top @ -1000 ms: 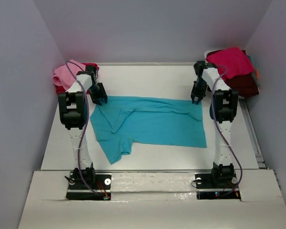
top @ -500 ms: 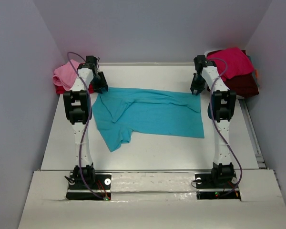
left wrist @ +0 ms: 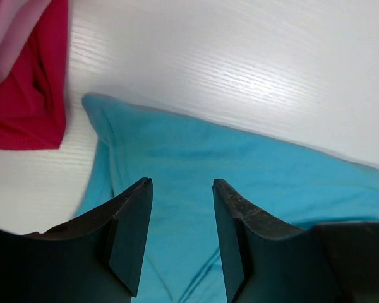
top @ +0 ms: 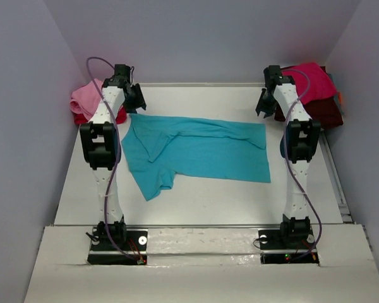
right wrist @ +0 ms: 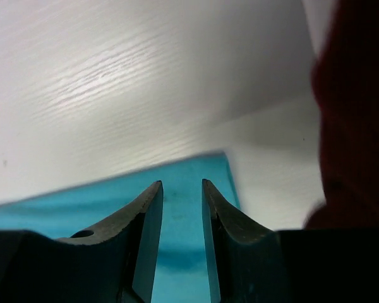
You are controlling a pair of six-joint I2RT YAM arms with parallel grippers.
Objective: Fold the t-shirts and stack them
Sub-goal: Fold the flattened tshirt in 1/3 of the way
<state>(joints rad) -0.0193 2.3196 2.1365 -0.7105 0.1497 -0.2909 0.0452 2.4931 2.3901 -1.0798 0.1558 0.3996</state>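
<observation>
The turquoise t-shirt point(top: 199, 153) lies spread on the table, one sleeve pointing to the near left. My left gripper point(top: 138, 100) is open and empty above its far left corner; the wrist view shows cloth point(left wrist: 240, 164) between my fingers point(left wrist: 129, 221). My right gripper point(top: 264, 108) is open and empty above the far right corner point(right wrist: 208, 170). A pink shirt point(top: 85, 100) on a red one point(left wrist: 25, 107) lies at the far left. A crimson shirt point(top: 312, 81) on a dark maroon one point(top: 322, 112) lies at the far right.
The white table point(top: 196, 101) sits between grey walls. Its near edge point(top: 202, 226) runs in front of both arm bases. The maroon pile point(right wrist: 357, 126) is close to the right of my right gripper.
Both grippers have let go of the turquoise shirt's far corners and lifted away towards the back. The shirt's far edge has settled flat, farther back than a second ago.
</observation>
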